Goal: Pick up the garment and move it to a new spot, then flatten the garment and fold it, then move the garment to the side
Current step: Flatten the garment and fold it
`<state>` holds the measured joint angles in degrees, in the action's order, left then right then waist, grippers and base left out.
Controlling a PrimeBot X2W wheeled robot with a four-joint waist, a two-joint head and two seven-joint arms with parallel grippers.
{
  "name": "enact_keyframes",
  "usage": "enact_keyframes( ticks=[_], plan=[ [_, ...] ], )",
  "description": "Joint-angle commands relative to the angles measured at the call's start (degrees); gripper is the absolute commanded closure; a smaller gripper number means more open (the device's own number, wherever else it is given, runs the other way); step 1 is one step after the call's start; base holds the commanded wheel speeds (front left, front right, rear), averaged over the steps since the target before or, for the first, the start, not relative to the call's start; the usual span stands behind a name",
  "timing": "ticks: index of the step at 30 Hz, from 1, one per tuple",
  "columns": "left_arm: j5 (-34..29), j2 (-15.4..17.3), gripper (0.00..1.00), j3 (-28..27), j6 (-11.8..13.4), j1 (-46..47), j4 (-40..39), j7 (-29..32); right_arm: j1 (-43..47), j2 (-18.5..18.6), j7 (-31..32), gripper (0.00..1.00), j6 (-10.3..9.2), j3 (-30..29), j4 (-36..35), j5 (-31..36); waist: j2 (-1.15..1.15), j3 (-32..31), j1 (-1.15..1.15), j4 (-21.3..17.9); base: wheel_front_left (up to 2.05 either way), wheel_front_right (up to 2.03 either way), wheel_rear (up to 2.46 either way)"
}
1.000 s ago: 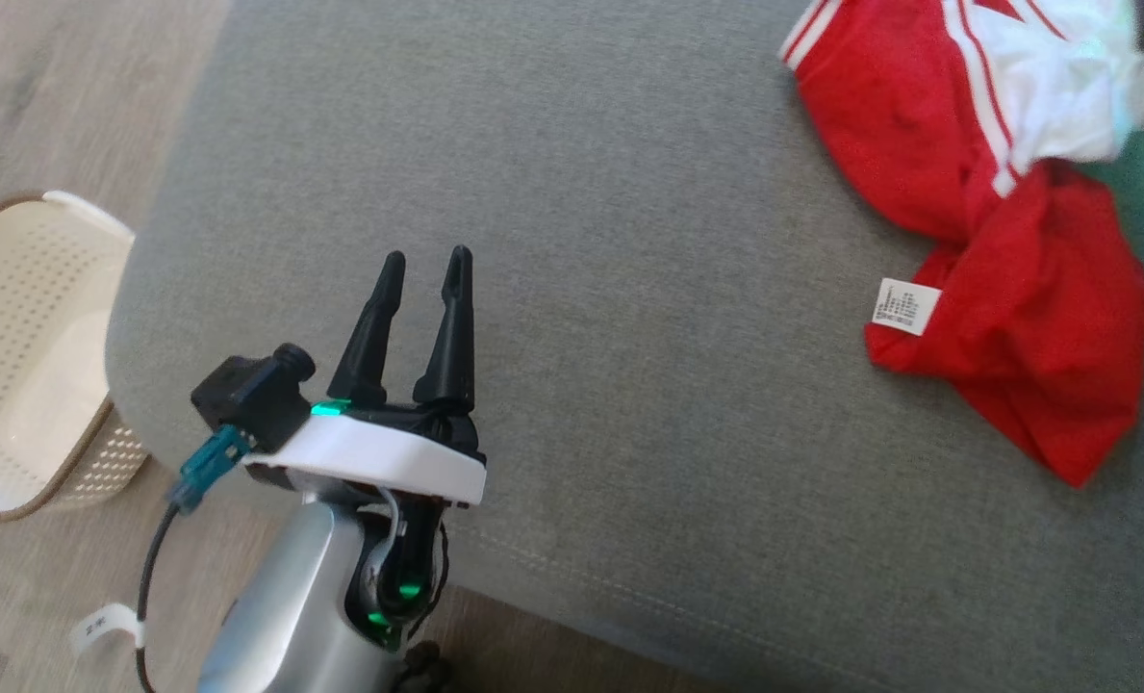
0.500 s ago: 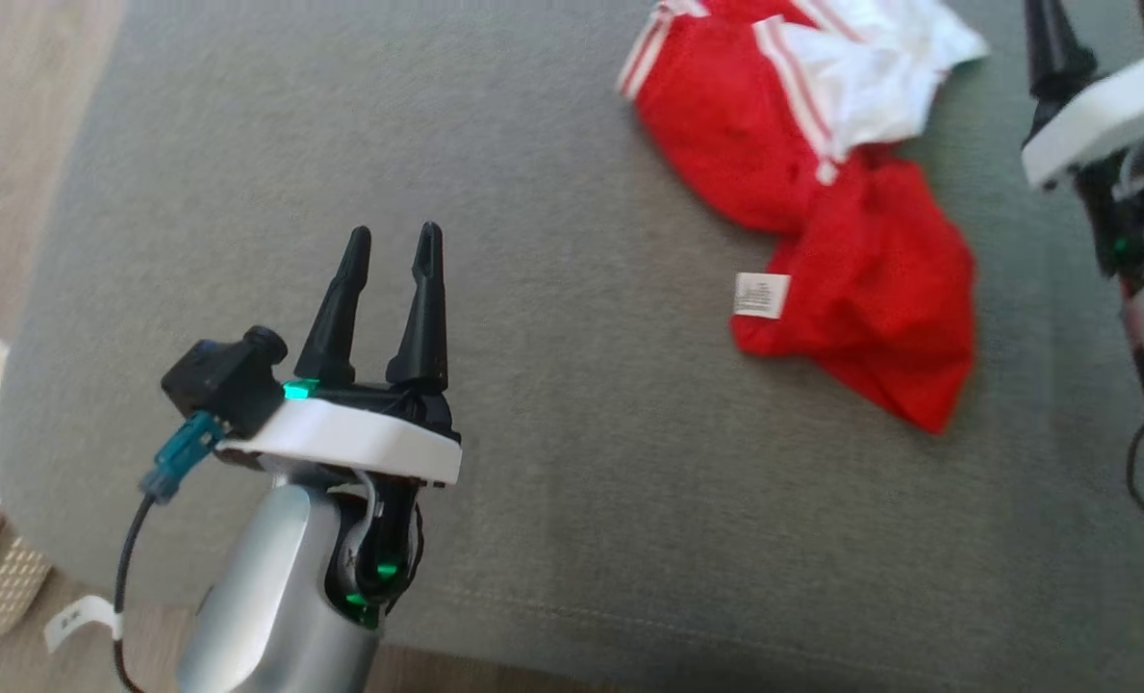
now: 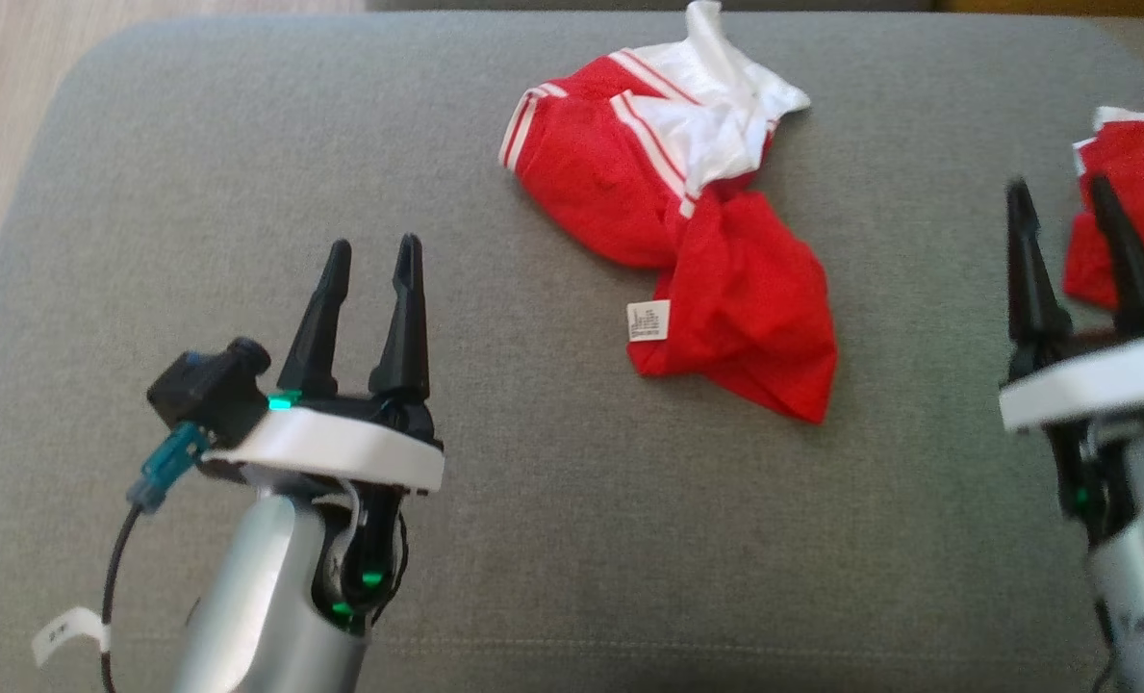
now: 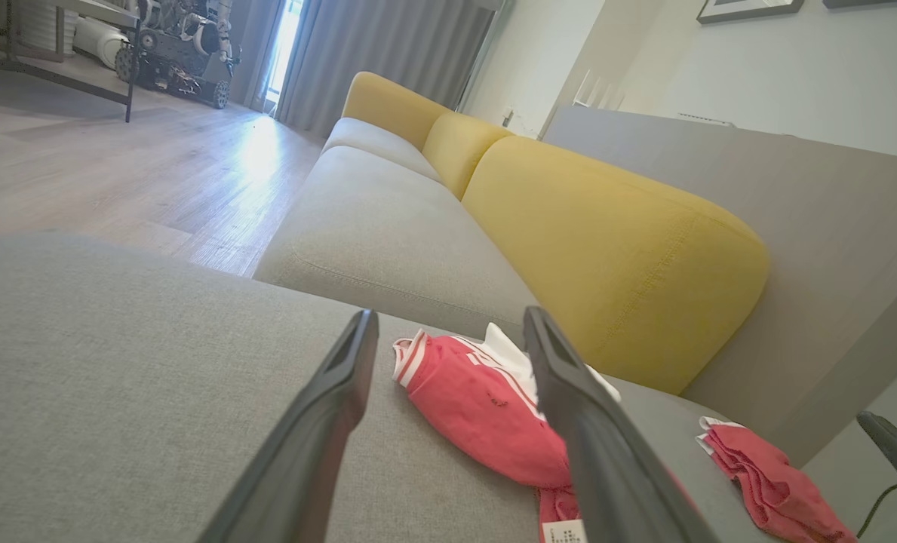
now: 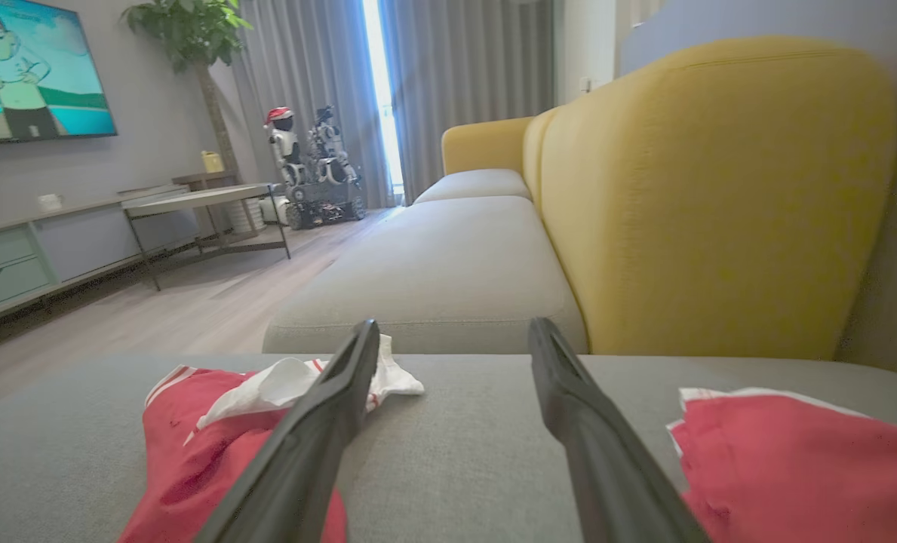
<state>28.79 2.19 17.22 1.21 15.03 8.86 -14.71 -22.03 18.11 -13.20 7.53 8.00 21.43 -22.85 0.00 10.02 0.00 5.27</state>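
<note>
A crumpled red and white garment (image 3: 687,221) with a white label lies on the grey cushion (image 3: 533,500), toward its far middle. It also lies ahead in the left wrist view (image 4: 478,411) and at the lower left of the right wrist view (image 5: 207,437). My left gripper (image 3: 371,258) hovers open over the cushion, well to the left of the garment, with nothing between its fingers. At the right edge my right gripper (image 3: 1057,197) is open and empty too, to the right of the garment.
A second red piece of cloth (image 3: 1134,192) lies folded at the cushion's right edge, just behind my right gripper (image 5: 803,460). Yellow backrests (image 4: 606,249) and a longer grey sofa seat (image 5: 448,264) stand beyond. Wooden floor (image 3: 4,115) is at the left.
The head camera has swung right, so the whole picture shifted left: the basket has left the view and my right gripper and the second red cloth have come in. The garment lies as before.
</note>
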Motion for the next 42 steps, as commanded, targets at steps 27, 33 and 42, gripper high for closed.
enact_keyframes(
  ticks=[27,33,42],
  plan=[
    [-0.3,0.7,0.0,-2.9,-0.8,-2.6,-1.0,-0.3,16.2,-9.8,6.1,0.0,-0.04,6.5,-14.4,4.8,0.0,-0.1,0.0,-0.5,0.0,0.0,0.0],
    [0.3,0.7,0.0,-1.7,-0.7,-1.5,-0.7,-0.3,13.0,-9.0,10.4,0.0,-0.04,13.5,-11.9,0.9,0.0,2.4,0.0,1.3,0.0,0.0,0.0],
    [1.0,0.7,0.0,-0.6,-0.5,-0.5,-0.4,-0.3,7.5,-9.4,12.0,0.0,-0.04,17.2,-3.6,-4.6,0.0,3.8,0.0,4.8,0.0,0.0,0.0]
  ],
)
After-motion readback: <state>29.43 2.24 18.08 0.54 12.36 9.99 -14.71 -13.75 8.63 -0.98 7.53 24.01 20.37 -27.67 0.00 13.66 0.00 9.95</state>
